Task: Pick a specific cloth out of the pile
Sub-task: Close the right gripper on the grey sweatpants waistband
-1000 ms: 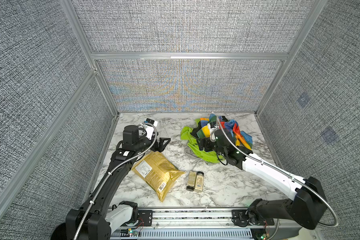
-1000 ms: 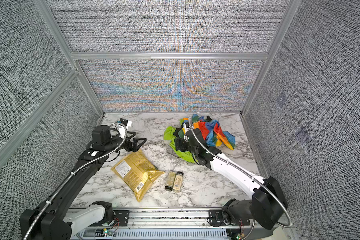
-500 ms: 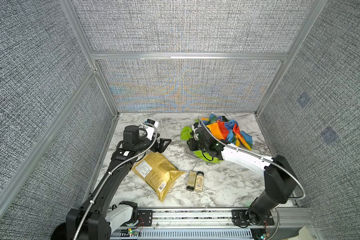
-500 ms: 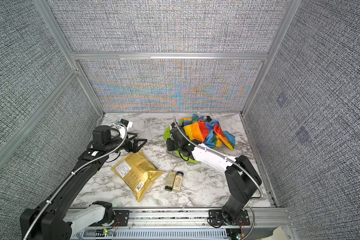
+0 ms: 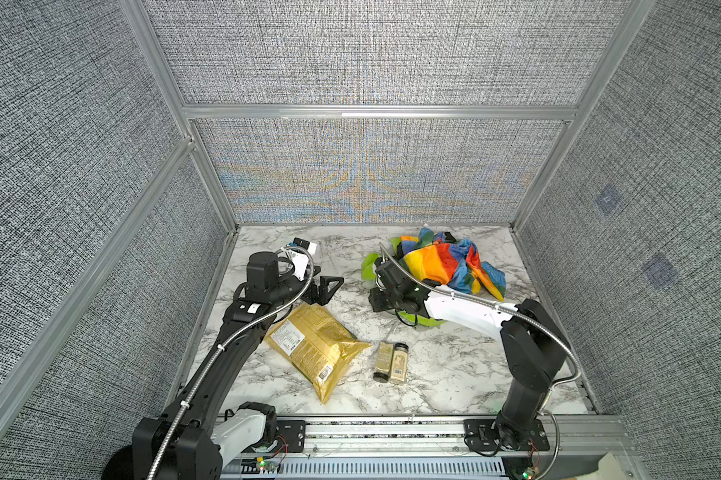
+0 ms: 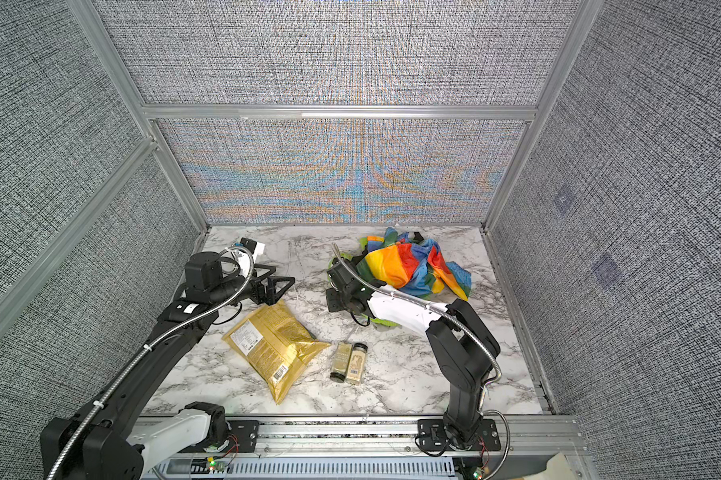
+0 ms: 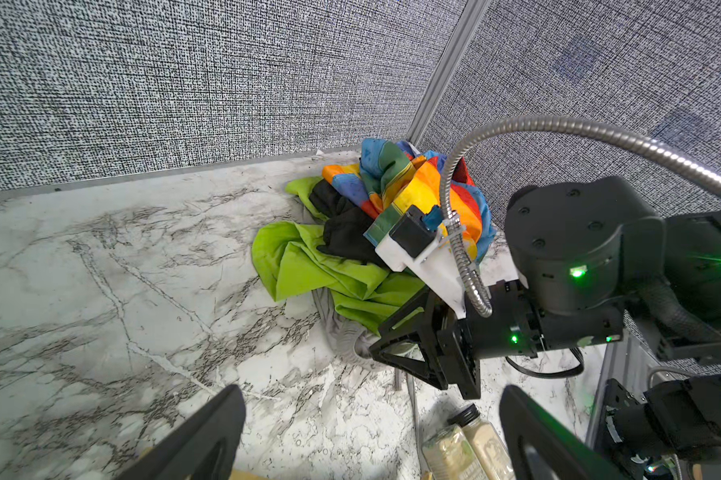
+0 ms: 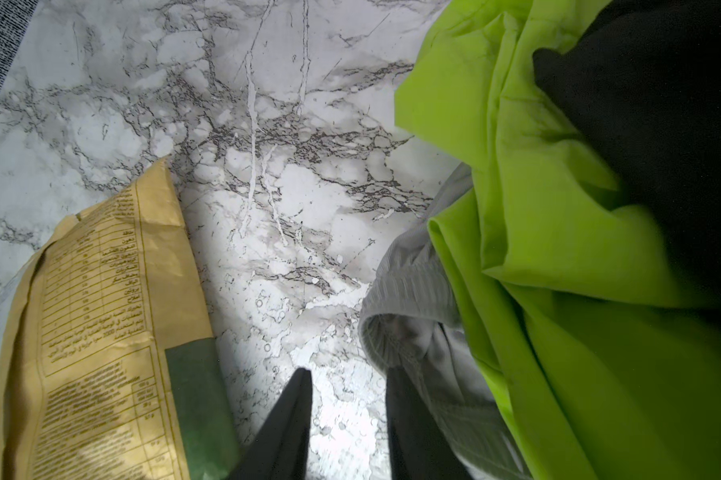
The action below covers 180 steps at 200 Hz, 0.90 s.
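Gold snack bag [image 5: 317, 353] lies nearest on the marble table [image 5: 442, 374], with two spice jars [image 5: 392, 362] side by side just beside it; past the bag the left gripper [image 5: 327, 282] hovers with its jaws spread wide, holding nothing. Further on, the right gripper [image 8: 348, 374] sits low at the near edge of the pile [image 6: 408, 266], jaws a little apart with bare marble between them; the cloth [image 8: 413, 291], light grey with a ribbed hem, pokes out from under the lime green cloth [image 8: 537, 249] and lies against one finger; black fabric [image 7: 346, 228] and the rainbow-striped cloth [image 5: 446, 259] heap up behind, towards the back wall.
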{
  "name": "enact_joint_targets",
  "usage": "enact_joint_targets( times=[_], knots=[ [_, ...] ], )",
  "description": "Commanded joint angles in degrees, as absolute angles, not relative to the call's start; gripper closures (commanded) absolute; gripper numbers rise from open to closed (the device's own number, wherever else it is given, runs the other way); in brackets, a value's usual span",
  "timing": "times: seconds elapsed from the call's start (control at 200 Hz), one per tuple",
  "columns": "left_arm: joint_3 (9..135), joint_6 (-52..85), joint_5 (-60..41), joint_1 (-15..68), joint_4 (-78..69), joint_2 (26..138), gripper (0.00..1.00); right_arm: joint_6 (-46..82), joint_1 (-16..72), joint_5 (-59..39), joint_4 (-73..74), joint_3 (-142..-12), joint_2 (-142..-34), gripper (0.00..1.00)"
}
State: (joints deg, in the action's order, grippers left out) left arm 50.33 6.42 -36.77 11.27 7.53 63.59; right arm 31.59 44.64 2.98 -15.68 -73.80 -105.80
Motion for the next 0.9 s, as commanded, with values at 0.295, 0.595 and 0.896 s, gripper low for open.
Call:
enact_joint_targets(
  times=[0.295, 0.595, 0.896],
  knots=[
    [49.46, 6.33, -34.19, 11.26, 5.98, 61.62, 0.01, 28.1, 44.73, 4.22, -19.49, -78.54, -112.94, 0.71],
    [49.44, 6.66, -34.14, 11.25, 6.04, 62.14, 0.01, 27.49, 44.74, 4.13, -18.75, -79.85, -116.81, 0.78],
    [49.06, 6.68, -33.61, 11.25, 5.72, 61.79, 0.01, 26.43, 44.74, 5.89, -17.83, -79.42, -113.58, 0.91]
  ],
)
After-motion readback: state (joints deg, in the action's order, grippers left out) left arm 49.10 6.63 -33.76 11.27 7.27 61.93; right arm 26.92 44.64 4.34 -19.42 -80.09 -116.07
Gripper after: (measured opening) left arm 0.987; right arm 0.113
